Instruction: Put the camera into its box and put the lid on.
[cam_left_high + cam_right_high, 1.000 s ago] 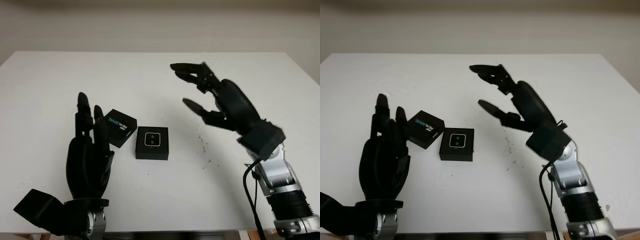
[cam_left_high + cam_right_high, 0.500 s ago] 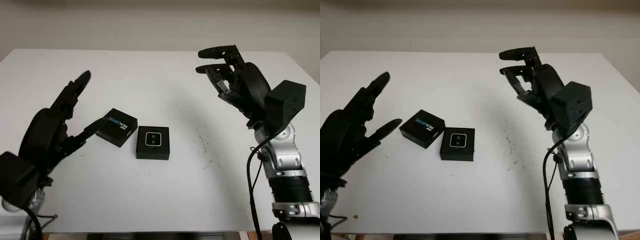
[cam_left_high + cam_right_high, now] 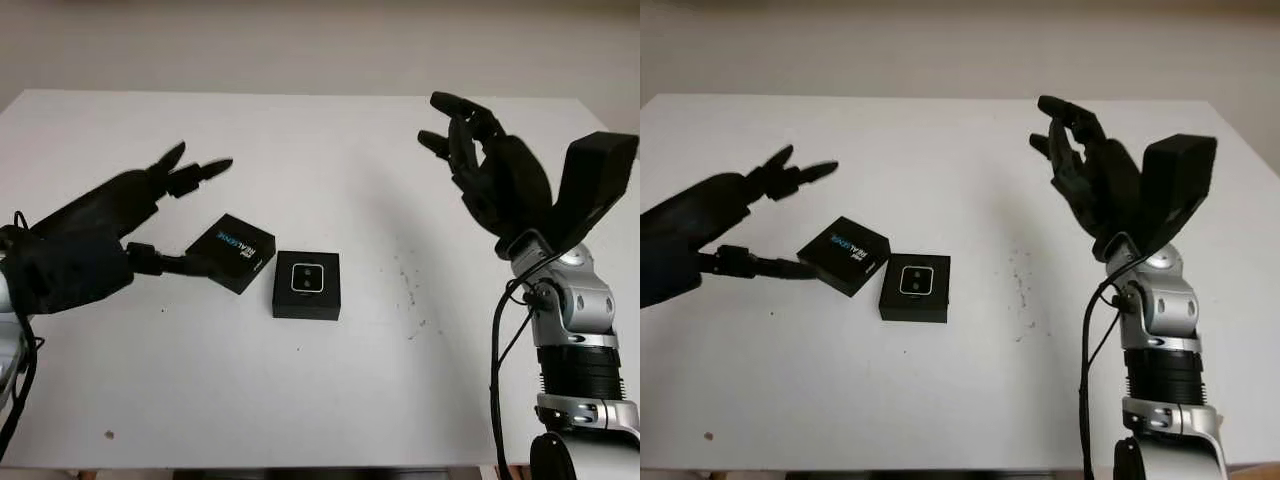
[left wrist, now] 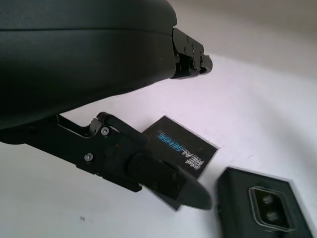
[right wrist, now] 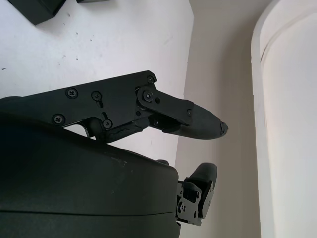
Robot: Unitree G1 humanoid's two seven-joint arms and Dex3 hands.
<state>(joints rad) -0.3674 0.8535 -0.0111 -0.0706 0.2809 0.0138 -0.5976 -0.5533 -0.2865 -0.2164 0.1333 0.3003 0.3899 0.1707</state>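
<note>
I am hovering my empty left hand (image 3: 100, 245) beside the lid (image 3: 232, 252); the camera (image 3: 306, 279) seemingly sitting boxed, my right hand (image 3: 490, 165) raised, released.

left hand (image 4: 148, 168) open — left of lid (image 4: 185, 148), box (image 4: 262, 206)

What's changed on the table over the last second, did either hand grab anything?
No grab. The left hand rolled from upright to lying sideways, its lower finger now near the lid, contact unclear. The right hand drew back from above the table's middle, up toward the right edge, open. The lid and the box with the camera stayed put.
</note>
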